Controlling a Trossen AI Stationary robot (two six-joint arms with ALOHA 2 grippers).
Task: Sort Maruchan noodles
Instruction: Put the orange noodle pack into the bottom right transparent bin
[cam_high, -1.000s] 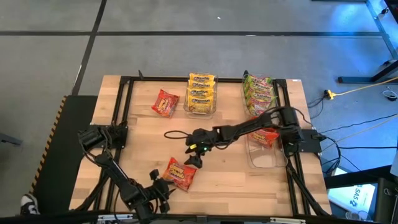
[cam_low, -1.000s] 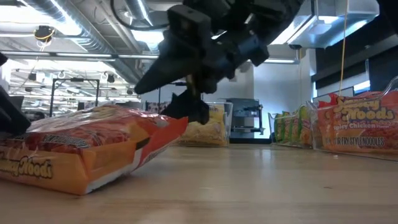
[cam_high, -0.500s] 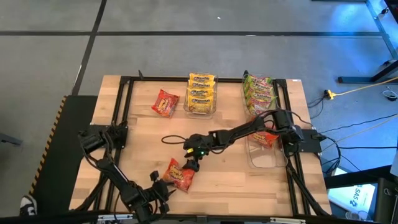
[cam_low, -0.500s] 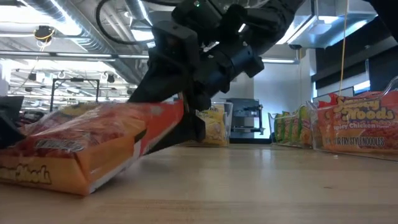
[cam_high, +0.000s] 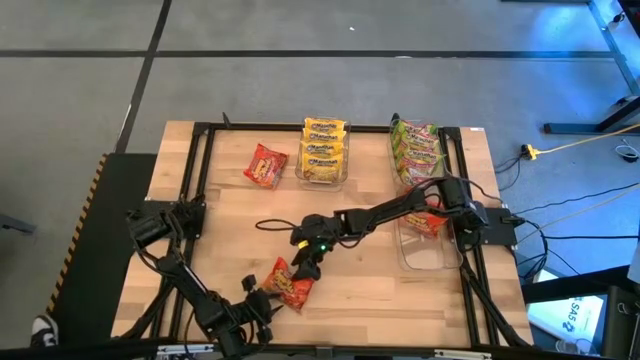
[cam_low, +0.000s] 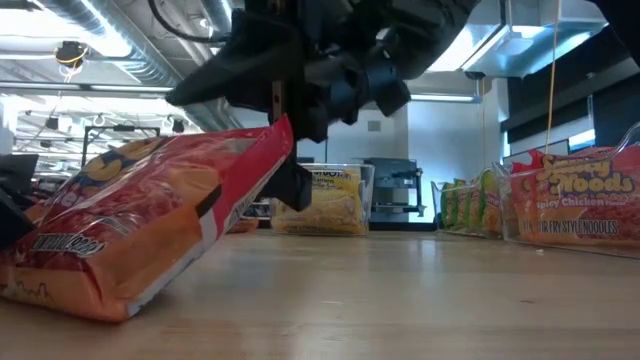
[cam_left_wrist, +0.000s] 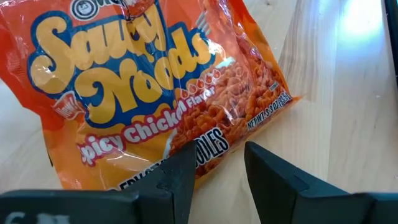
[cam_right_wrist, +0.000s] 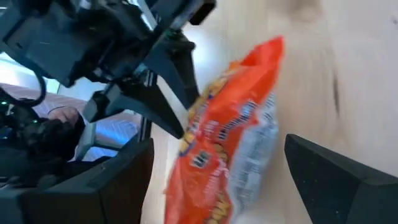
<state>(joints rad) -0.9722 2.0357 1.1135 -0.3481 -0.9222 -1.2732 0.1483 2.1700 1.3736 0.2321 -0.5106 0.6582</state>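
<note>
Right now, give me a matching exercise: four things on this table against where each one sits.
Things:
1. yellow packets
2. green packets
3. lone red-orange packet
4. tilted red-orange packet

Places:
A. near table edge, at the right gripper
B. bin at far right
C. bare wood left of the yellow bin
D. bin at far middle

Pairs: 1-D, 2-B, 3-C, 4-A

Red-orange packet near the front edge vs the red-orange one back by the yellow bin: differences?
The front packet is tilted, one edge raised off the table, the right gripper at it; the back packet lies flat, alone. The front one sits near the left gripper. Both are outside any bin.
</note>
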